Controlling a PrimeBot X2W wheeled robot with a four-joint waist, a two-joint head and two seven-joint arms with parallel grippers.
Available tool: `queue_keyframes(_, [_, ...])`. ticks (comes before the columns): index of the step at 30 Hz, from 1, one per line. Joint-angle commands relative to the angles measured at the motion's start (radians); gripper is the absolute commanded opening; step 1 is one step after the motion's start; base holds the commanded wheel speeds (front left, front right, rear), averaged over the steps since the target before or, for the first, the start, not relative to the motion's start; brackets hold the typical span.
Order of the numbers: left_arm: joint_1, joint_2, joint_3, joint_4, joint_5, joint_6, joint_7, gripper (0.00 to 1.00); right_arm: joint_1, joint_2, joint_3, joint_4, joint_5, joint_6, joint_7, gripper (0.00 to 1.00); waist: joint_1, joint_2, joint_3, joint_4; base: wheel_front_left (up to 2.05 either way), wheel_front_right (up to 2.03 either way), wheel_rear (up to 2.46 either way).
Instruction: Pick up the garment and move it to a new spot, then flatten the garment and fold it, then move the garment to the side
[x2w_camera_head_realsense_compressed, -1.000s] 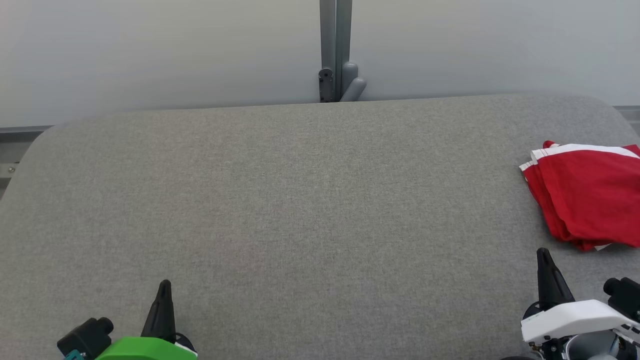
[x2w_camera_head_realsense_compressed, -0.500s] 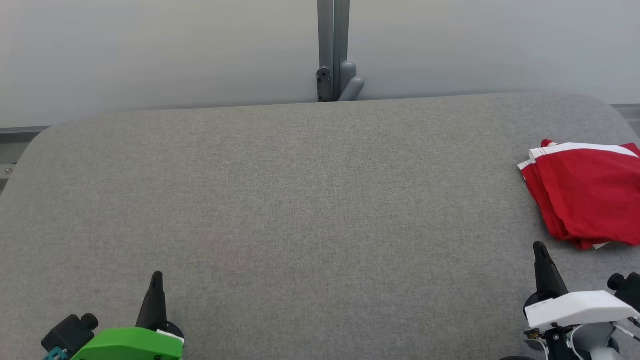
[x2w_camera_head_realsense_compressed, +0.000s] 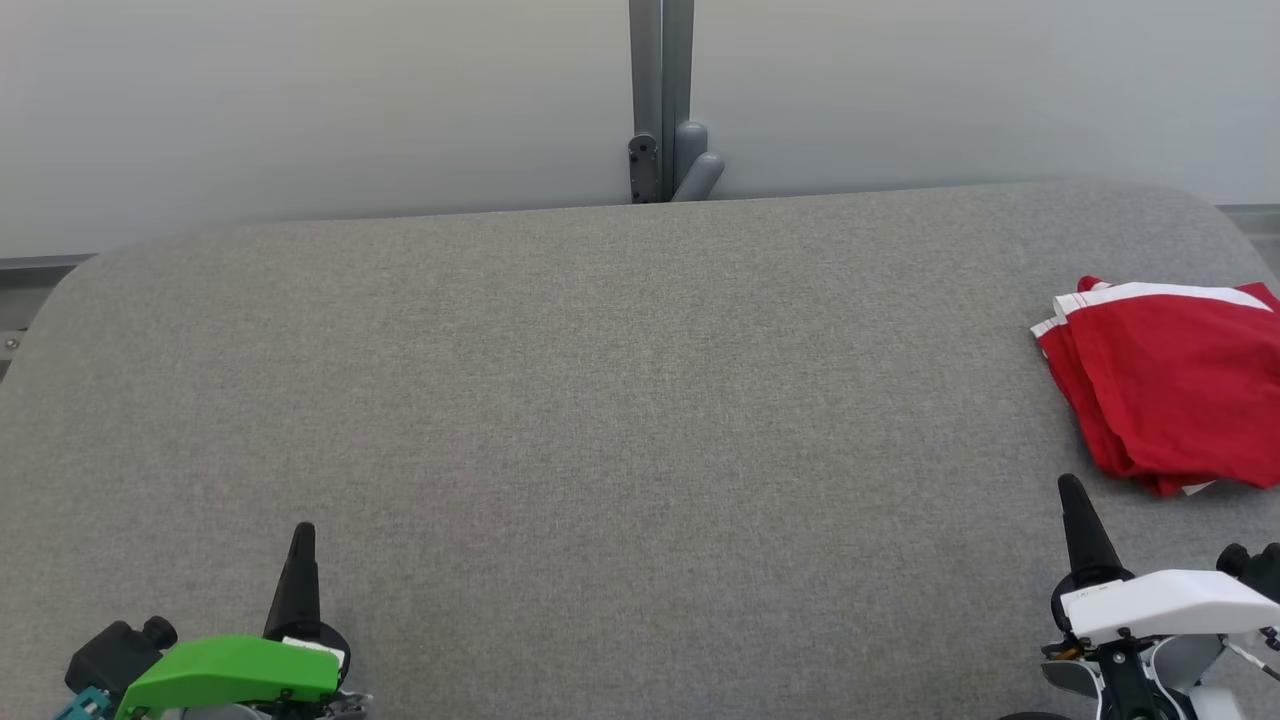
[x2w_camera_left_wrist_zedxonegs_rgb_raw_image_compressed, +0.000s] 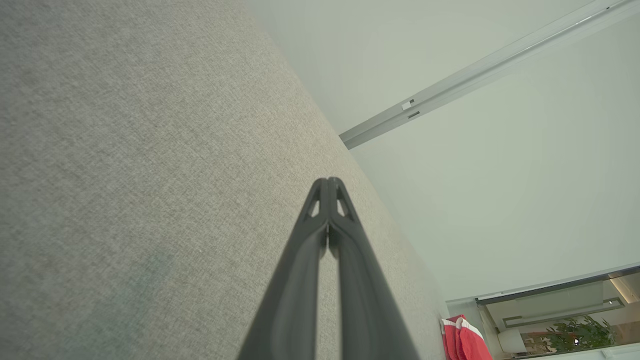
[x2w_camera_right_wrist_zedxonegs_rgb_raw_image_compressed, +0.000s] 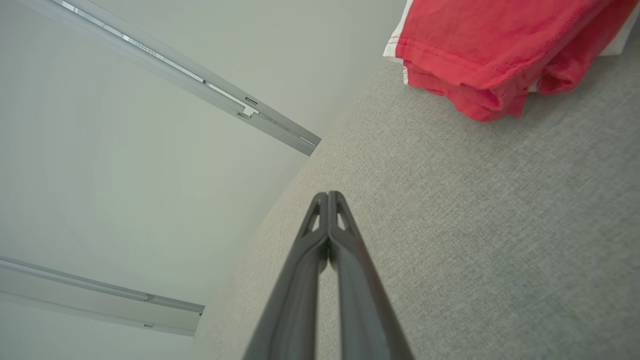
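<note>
The garment (x2w_camera_head_realsense_compressed: 1175, 385) is red with white trim, folded into a compact stack at the right edge of the grey table (x2w_camera_head_realsense_compressed: 600, 400). It also appears in the right wrist view (x2w_camera_right_wrist_zedxonegs_rgb_raw_image_compressed: 495, 45) and, small, in the left wrist view (x2w_camera_left_wrist_zedxonegs_rgb_raw_image_compressed: 462, 340). My right gripper (x2w_camera_head_realsense_compressed: 1070, 488) sits at the lower right, just in front of the garment and apart from it, its jaws shut on nothing (x2w_camera_right_wrist_zedxonegs_rgb_raw_image_compressed: 328, 196). Far from the garment, at the lower left, my left gripper (x2w_camera_head_realsense_compressed: 302, 532) is shut and empty (x2w_camera_left_wrist_zedxonegs_rgb_raw_image_compressed: 328, 181).
A pale wall with a grey post (x2w_camera_head_realsense_compressed: 660, 100) rises behind the table's far edge. The table's corners are rounded. Wide bare fabric lies between the two grippers.
Both grippers have shifted slightly up the head view and the left one a little to the left. The whole picture has shifted a little too. The garment lies as before.
</note>
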Motion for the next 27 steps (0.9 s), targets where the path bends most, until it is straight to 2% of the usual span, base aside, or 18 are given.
queue_keyframes(1, [-0.024, 0.004, 0.009, -0.012, -0.029, -0.004, 0.004, 0.0, -0.026, -0.007, 0.001, -0.005, 0.03, 0.0, 0.006, 0.0, 0.0, 0.0, 0.0, 0.0, 0.0, 0.0, 0.0])
queue_keyframes(27, [-0.06, 0.005, 0.045, -0.02, -0.283, -0.009, 0.072, 0.0, -0.063, -0.009, 0.008, 0.014, 0.33, 0.0, 0.073, 0.0, 0.0, 0.0, 0.002, -0.011, 0.0, 0.0, 0.0])
